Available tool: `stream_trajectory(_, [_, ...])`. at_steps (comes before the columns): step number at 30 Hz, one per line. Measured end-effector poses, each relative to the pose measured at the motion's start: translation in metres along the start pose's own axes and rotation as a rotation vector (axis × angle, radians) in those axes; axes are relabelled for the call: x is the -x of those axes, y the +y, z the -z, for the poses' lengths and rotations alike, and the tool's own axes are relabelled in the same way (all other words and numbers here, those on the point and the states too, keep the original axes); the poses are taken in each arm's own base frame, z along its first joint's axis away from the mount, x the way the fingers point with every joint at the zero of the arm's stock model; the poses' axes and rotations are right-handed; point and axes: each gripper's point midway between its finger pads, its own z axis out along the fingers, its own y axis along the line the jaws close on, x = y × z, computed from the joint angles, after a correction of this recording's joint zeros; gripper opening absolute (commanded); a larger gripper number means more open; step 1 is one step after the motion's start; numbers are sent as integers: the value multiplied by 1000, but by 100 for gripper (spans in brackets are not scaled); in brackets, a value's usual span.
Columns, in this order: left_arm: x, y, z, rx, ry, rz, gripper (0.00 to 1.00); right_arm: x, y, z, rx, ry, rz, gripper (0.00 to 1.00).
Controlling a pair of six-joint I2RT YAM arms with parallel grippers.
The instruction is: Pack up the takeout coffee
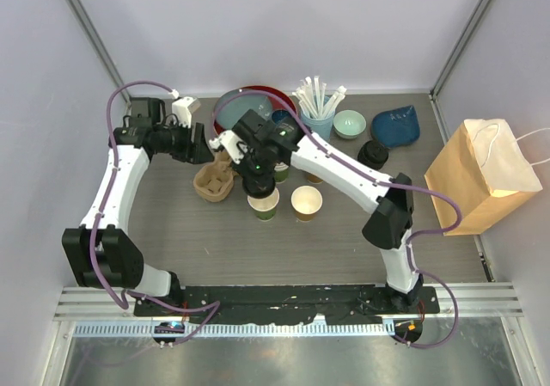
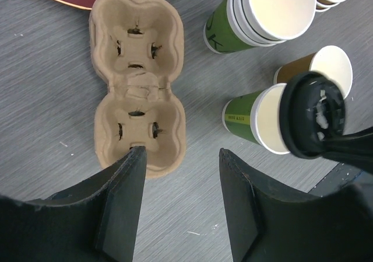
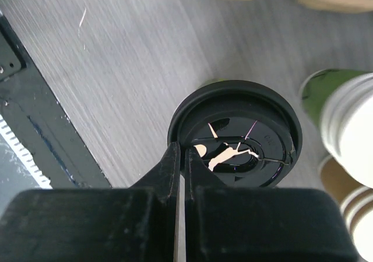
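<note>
Center frame, top view: right tool (image 3: 182, 157) pinching rim of black lid (image 3: 233, 107), lid tilted at open mouth of green cup (image 2: 242, 117), not seated. Open-topped brown cup (image 2: 303, 70) just beside. Upper left of left-wrist view: cardboard carrier (image 2: 138, 81) on bench (image 2: 52, 174), left tool (image 2: 180, 154) spread above it.

High above and behind the arm bases, looks down on the whole grey wood-grain tabletop (image 1: 172, 231). On the left wrist, faces down close over a moulded brown pulp cup carrier (image 2: 137, 81). On the right wrist, nearer still over a round black plastic lid (image 3: 233, 133), shared with the left wrist view.
</note>
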Motion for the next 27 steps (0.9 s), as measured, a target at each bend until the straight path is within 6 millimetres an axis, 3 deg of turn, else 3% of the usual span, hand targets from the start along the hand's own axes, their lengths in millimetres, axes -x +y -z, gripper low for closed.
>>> stream_trajectory(5, [-2,4,2,-2,-3,16,57,-25,11,-24,36,117,-12,1])
stream_trajectory(27, [-1,7,5,-8,-13,28,56,-43,14,-43,59,187,-19,1])
